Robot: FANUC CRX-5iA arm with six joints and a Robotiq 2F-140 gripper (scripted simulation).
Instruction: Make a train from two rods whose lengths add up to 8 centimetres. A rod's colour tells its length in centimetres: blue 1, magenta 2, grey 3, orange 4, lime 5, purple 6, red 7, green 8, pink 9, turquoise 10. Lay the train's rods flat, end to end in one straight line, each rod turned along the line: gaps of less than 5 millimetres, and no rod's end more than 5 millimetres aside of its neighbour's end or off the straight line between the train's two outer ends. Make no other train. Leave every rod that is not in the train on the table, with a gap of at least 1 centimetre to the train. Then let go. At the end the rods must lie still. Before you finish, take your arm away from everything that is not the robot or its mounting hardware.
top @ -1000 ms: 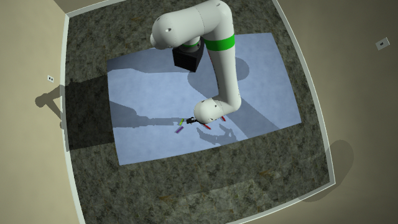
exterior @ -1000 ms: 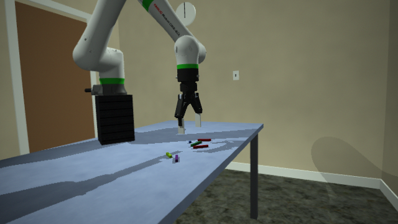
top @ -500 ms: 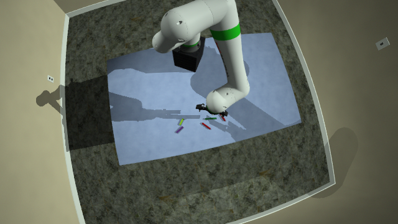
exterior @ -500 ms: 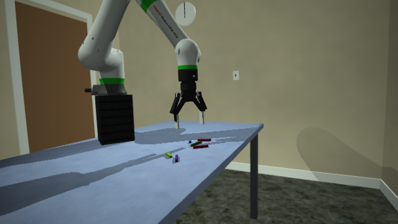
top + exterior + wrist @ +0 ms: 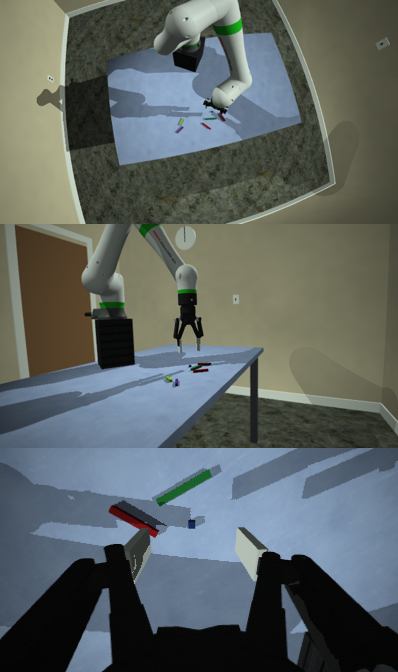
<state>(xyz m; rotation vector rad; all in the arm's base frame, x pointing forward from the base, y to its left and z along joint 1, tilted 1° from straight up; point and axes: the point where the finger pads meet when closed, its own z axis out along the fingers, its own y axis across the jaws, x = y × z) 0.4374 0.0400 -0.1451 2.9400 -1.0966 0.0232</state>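
The gripper (image 5: 188,349) is hanging above the worktop (image 5: 93,398), fingers partly narrowed and grasping nothing. The step looks like approaching the blue rod (image 5: 191,523), lying at twelve o'clock between them beside a red rod (image 5: 131,520). Next, descending squarely over it seems needed, avoiding the green rod (image 5: 182,487).

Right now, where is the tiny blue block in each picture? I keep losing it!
Top: the blue rod peeks out just under the gripper, left of it.
Exterior: a dark speck on the table, left of the green rod.
Wrist: small square in the upper middle, between the fingers.
Shared landmark: the green rod lies close beside it in every view.
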